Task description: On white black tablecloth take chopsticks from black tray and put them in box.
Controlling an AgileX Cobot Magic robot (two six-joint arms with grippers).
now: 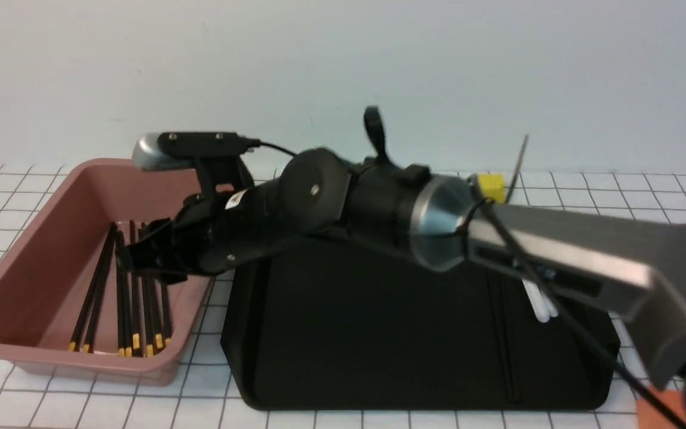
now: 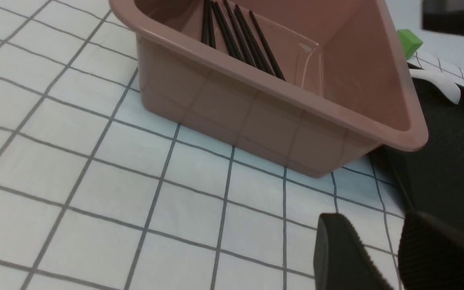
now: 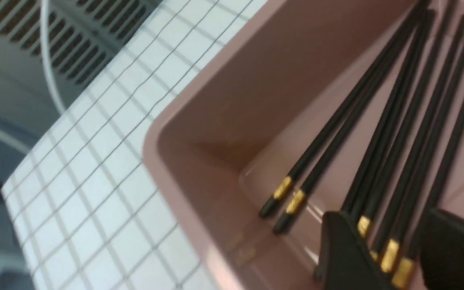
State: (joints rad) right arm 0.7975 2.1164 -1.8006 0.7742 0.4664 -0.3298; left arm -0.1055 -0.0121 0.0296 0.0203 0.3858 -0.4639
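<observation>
Background: a plain pale wall (image 1: 343, 59) closes the far side of the scene. Yellow cube (image 1: 490, 186): small, far back and right of centre in the front view, partly covered. Green cube (image 2: 408, 41): small, seen in the left wrist view only, near two white spoons (image 2: 437, 82) that lie just beside each other. Orange patch (image 1: 655, 411): at the near right corner of the front view, cut by the picture's edge; its kind cannot be told. Grey slotted grille (image 3: 75, 48): in the blurred background of the right wrist view, with a thin white curved line (image 3: 48, 60) across it, cable or hoop undecided.
</observation>
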